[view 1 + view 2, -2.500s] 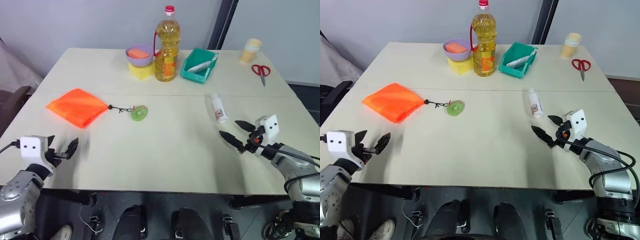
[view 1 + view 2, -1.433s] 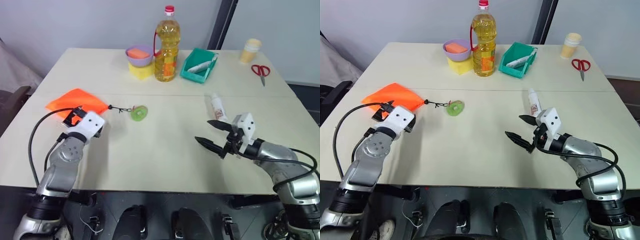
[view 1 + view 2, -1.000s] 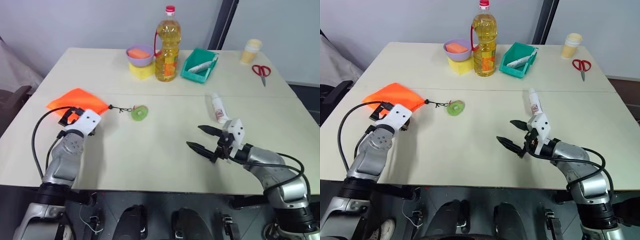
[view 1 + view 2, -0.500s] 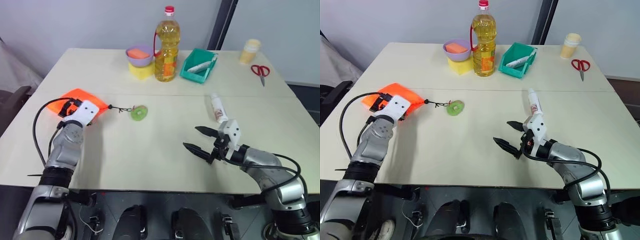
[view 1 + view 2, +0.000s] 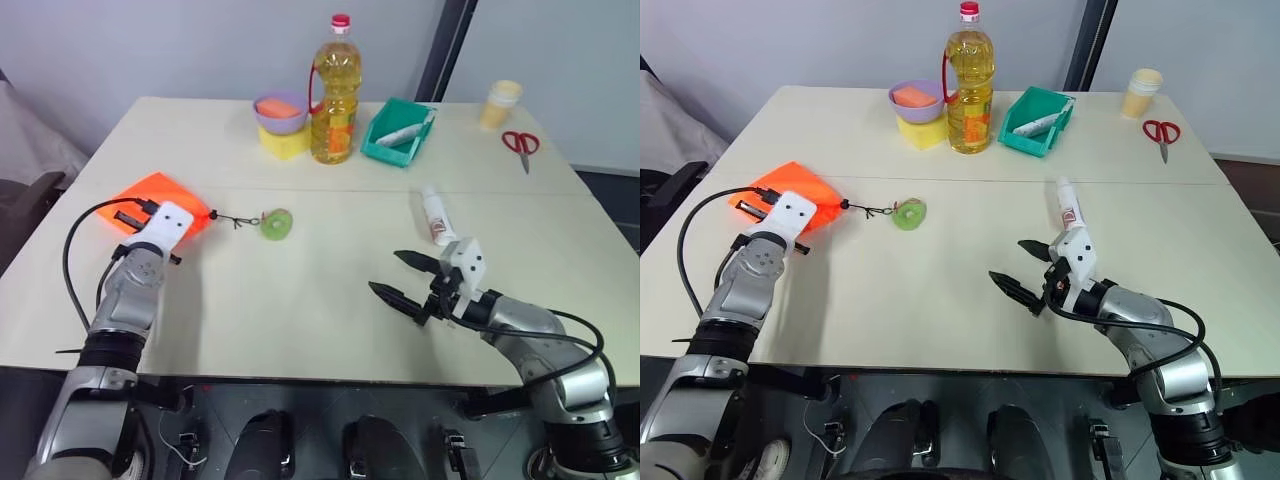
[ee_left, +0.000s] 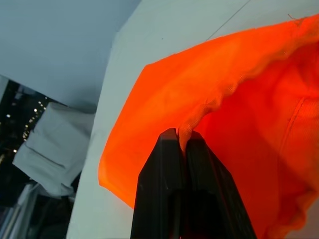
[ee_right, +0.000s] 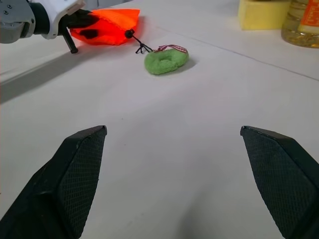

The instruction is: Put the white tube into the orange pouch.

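Two arms split the job: left fingers (image 6: 182,149) pinch the orange pouch (image 5: 152,193) edge; right fingers (image 5: 405,278), spread wide, sit nearer the white tube (image 5: 435,216), lying lengthwise just beyond them on the worktop (image 5: 300,300).

Head pair: two eyes set side by side, high above the near edge of the tabletop (image 5: 330,340), looking forward and down; both take in the whole surface up to the oil bottle (image 5: 333,92) by the far wall.
Left wrist: pressed right up to the orange pouch (image 6: 224,104), looking along the left pincer (image 6: 182,142) with its fingers together on a fold of fabric.
Right wrist: low over the surface, looking level between the spread fingers of the right pincer (image 7: 177,149).
Shared: the right wrist and head views both hold the pouch, the green disc (image 7: 166,60) and the left pincer's white housing (image 7: 50,15).
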{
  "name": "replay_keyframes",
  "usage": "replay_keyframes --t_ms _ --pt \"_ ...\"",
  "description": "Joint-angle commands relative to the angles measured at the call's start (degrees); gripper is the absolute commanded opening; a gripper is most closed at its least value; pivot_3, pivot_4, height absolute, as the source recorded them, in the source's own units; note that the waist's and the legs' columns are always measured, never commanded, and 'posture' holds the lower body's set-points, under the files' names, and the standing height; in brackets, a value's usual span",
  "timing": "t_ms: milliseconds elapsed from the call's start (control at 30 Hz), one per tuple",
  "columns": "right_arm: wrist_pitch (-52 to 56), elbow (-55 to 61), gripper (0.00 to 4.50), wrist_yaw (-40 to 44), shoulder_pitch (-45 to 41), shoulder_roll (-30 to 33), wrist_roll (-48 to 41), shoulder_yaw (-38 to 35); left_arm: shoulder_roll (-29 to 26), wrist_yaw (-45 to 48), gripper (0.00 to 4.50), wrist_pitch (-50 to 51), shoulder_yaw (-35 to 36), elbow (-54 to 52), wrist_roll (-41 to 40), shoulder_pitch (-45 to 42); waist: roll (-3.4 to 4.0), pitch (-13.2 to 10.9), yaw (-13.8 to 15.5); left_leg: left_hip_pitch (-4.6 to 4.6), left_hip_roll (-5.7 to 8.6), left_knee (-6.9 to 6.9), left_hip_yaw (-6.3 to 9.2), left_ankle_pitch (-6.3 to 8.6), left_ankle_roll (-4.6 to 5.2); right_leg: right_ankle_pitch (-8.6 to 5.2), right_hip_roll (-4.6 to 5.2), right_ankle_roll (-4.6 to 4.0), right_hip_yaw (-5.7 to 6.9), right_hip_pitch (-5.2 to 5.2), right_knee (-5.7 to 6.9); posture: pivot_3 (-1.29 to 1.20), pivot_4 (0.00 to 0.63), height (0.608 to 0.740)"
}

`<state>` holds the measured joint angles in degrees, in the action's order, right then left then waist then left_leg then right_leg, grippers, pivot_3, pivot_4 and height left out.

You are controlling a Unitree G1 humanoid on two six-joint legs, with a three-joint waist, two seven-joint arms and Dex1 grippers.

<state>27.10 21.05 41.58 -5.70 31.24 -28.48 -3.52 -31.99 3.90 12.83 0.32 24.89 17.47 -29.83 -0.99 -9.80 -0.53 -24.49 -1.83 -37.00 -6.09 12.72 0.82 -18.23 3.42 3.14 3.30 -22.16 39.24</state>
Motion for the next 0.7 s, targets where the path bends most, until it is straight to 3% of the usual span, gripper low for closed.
replay_keyframes --t_ms 33,533,700 --pt "-1.0 2.25 4.5 -0.21 -1.01 -0.28 -1.01 -1.22 2.56 3.64 0.06 -2.9 -0.32 -6.77 -3.61 -0.41 0.0 0.0 0.22 -0.01 0.0 -0.01 0.0 0.0 0.01 0.0 0.01 0.0 0.0 0.0 0.0 0.0 0.15 0.737" --pt "-3.66 -0.64 4.5 -1.4 -0.81 0.13 0.51 -3.9 20.68 14.07 0.06 6.91 -12.99 -23.83 -6.8 -1.19 -0.01 -0.01 1.24 -0.08 0.03 -0.14 -0.01 0.05 0.1 0.0 0.01 0.0 0.0 0.03 -0.02 0.0 0.15 0.737" --pt "-6.78 -5.76 4.5 -3.11 -2.2 0.47 2.52 -7.1 24.0 16.58 0.06 10.91 -15.65 -30.69 -7.92 -0.63 -0.01 -0.01 1.13 -0.07 0.03 -0.13 -0.01 0.05 0.1 0.0 -0.02 0.0 0.0 0.03 -0.01 0.0 0.15 0.737"
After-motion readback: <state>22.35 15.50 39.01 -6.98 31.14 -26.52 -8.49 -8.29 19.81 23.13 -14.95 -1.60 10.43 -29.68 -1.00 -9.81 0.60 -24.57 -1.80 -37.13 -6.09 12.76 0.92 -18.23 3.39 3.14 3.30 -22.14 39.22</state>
